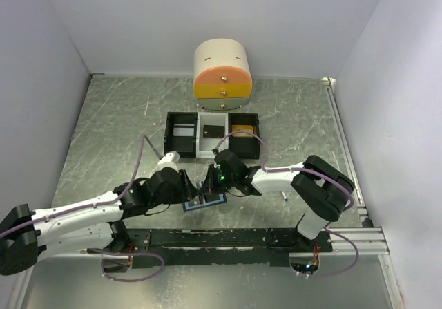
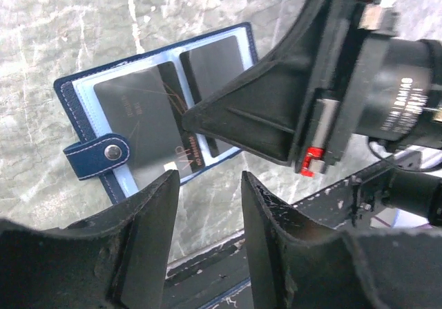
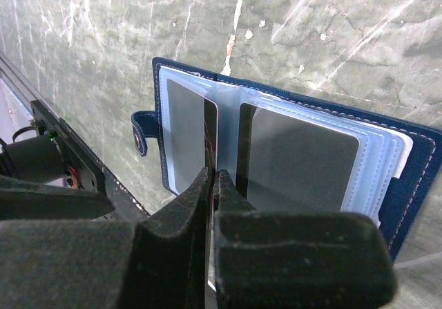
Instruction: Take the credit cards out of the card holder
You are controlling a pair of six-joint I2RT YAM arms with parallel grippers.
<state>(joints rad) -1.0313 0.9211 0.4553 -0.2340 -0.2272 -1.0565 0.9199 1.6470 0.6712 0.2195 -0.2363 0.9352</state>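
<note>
Right wrist view showed the holder [image 3: 387, 158] lying open and flat on the grey marbled table [image 3: 103, 32]. It had a dark blue edge with light stitching, and the inside was light blue with clear plastic pockets. A dark grey card [image 3: 304, 160] sat in the right pocket and another card [image 3: 186, 133] was on the left page; the right edge of that one looked raised and showed a pinkish rim. The right gripper [image 3: 213, 178] stood over the middle fold, and its fingers were almost together, with the edge of the left card between them.

From the left wrist, the holder's blue clasp tab [image 2: 93, 157] with a metal snap [image 2: 110, 153] curled in over the edge of the left page. The dark cards there had thin orange lines and small print, which I could not read fully. The left gripper [image 2: 209, 178] was about half open and held nothing, just beside the near edge of the holder.

From the top, the holder [image 1: 205, 202] lay between both grippers, near the front of the table, well apart from the black tray [image 1: 169, 135].
</note>
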